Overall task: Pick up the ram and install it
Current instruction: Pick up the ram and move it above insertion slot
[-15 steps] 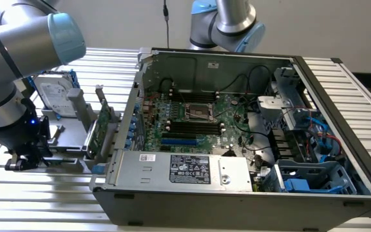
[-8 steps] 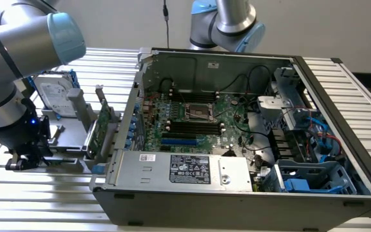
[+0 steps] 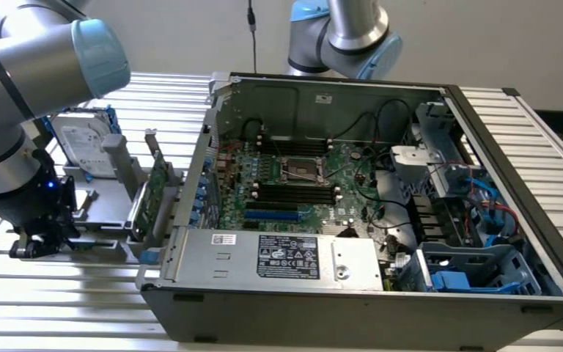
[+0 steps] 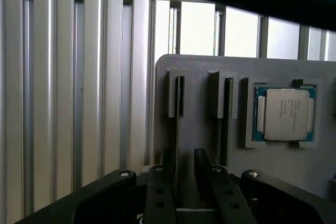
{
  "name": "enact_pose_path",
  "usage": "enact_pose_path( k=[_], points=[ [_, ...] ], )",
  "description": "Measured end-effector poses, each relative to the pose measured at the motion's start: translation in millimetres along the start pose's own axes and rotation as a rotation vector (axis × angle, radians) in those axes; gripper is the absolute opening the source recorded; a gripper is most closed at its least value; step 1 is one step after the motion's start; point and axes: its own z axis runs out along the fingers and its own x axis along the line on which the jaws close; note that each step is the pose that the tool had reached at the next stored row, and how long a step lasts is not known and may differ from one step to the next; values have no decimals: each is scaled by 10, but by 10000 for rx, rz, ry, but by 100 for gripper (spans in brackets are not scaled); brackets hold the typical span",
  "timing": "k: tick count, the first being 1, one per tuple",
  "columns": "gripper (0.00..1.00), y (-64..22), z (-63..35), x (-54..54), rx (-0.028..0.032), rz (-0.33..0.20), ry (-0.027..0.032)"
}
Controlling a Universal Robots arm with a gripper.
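Note:
My gripper (image 3: pixel 39 246) hangs low over the grey parts holder (image 3: pixel 105 220) on the exterior view's left, beside the open computer case (image 3: pixel 360 293). In the wrist view its two black fingers (image 4: pixel 168 167) straddle one narrow slot of the holder (image 4: pixel 199 72). A thin strip stands edge-on in that slot and looks like the ram (image 4: pixel 179 129); its chips are hidden. A small gap shows between the strip and each finger, so the gripper (image 4: pixel 185 157) is open around it. The motherboard's black slots (image 3: pixel 296 194) lie inside the case.
A second slot (image 4: pixel 223 114) and a CPU (image 4: pixel 285 114) in its recess sit next to the straddled slot. A silver hard drive (image 3: pixel 86 143) and a green expansion card (image 3: pixel 155 194) stand upright on the holder. Another arm (image 3: pixel 345 37) rises behind the case.

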Motion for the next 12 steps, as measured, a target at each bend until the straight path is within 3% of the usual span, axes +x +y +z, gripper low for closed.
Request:
enact_pose_path(
  k=[2,3,9,12],
  points=[
    [29,0,0,0,-1,-1,0],
    [22,-1,0,0,0,-1,-1],
    [22,-4,0,0,-5,0,-1],
    [14,-7,0,0,-17,1,-1]
  ],
)
